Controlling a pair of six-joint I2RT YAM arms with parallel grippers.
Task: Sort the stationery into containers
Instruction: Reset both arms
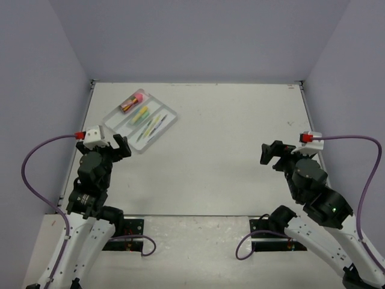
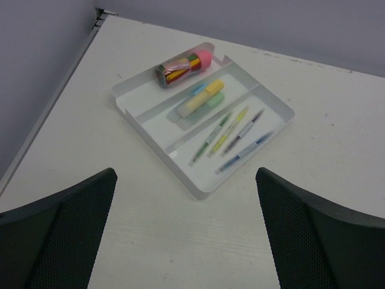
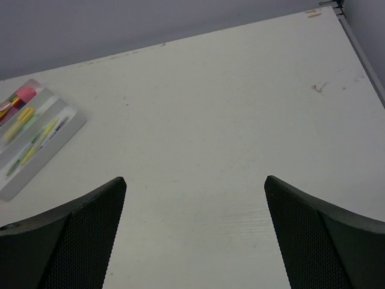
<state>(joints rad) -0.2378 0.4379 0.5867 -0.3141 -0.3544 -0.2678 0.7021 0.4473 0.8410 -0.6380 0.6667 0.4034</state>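
Observation:
The white three-compartment tray (image 1: 143, 150) lies at the far left of the table, also seen in the left wrist view (image 2: 156, 123) and the right wrist view (image 3: 27, 174). A pink-capped tube (image 2: 183, 66) lies in its far compartment. A yellow highlighter (image 2: 203, 95) and a pale green highlighter (image 2: 201, 109) lie in the middle one. Several thin pens (image 2: 231, 133) lie in the near one. My left gripper (image 1: 116, 143) is open and empty just short of the tray's near corner (image 2: 185, 174). My right gripper (image 1: 274, 153) is open and empty over bare table at the right (image 3: 195, 180).
The white table (image 1: 228, 138) is walled by purple panels at the back and both sides. Small dark scuffs (image 3: 319, 87) mark the far right of the table. Purple cables loop from both wrists.

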